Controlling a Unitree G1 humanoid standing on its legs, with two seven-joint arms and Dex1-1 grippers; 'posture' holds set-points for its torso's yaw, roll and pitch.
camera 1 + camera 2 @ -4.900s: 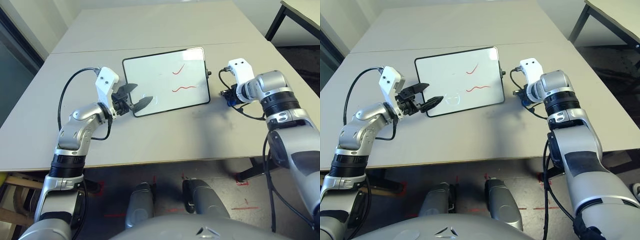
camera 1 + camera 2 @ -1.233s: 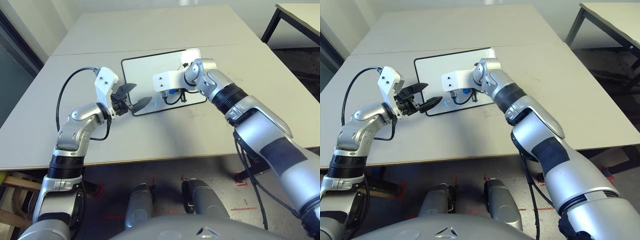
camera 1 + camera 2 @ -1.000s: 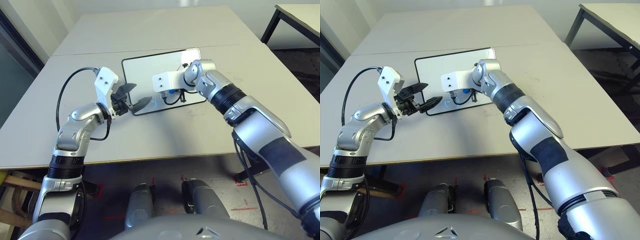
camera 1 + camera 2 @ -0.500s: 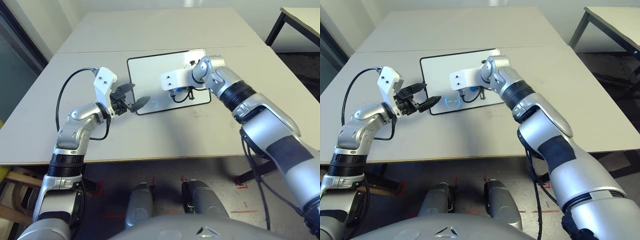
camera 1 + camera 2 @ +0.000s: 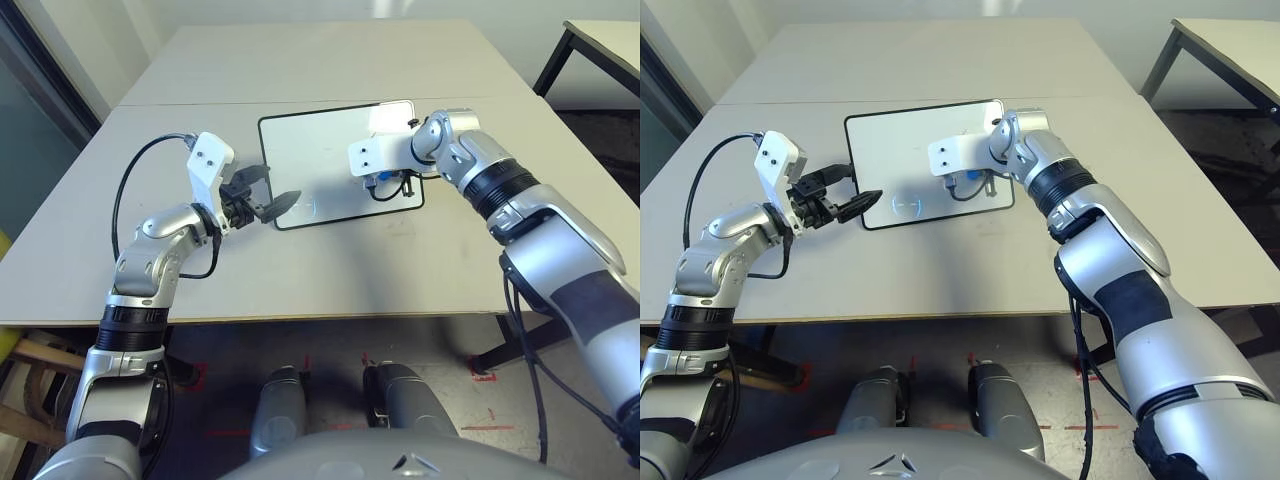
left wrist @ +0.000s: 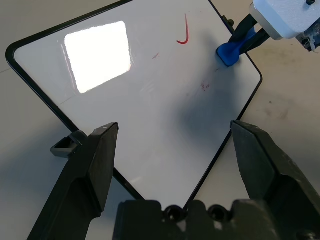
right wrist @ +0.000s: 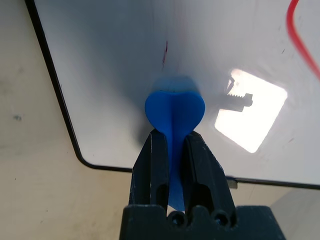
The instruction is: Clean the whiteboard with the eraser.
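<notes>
The robot's right hand (image 7: 172, 137) grips the narrow middle of the bright blue bone-shaped eraser (image 7: 175, 112) on the white rectangular whiteboard with a thin black frame (image 6: 145, 90), near its edge. Red marks (image 6: 186, 30) show on the board, which lies on the pale grey table (image 5: 300, 275). The left hand (image 6: 175, 125) is open above the board's other side.

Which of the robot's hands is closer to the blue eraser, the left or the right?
The right: the right gripper is closed around the eraser, at the board's right side. The left gripper hangs open by the board's left edge, clear of it.
</notes>
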